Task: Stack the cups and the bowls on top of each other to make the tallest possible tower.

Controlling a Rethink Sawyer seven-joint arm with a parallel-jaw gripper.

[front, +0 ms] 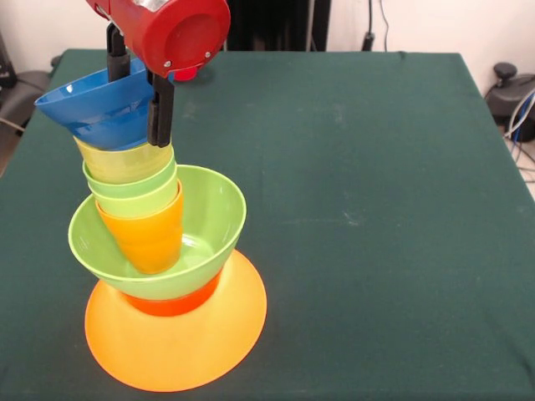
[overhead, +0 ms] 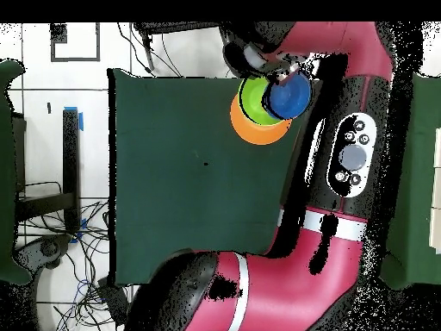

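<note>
The tower stands at the near left of the table. Its base is the large orange bowl (front: 175,351), upside down, with a small orange-red bowl (front: 171,304) on it. Above sits the lime green bowl (front: 209,217), holding a nest of cups: orange (front: 150,238), two green (front: 138,196), yellow (front: 121,160). A blue bowl (front: 96,104) rests tilted on the yellow cup. My gripper (front: 139,109) is open, one finger inside the blue bowl and one finger (front: 160,109) outside its rim. The overhead view shows the tower (overhead: 250,128) and the blue bowl (overhead: 288,96). The purple bowl is out of view.
A red cup (front: 188,73) stands on the green table (front: 376,209) behind the tower, partly hidden by my red arm (front: 171,33). In the overhead view the arm (overhead: 344,129) runs along the table's right side.
</note>
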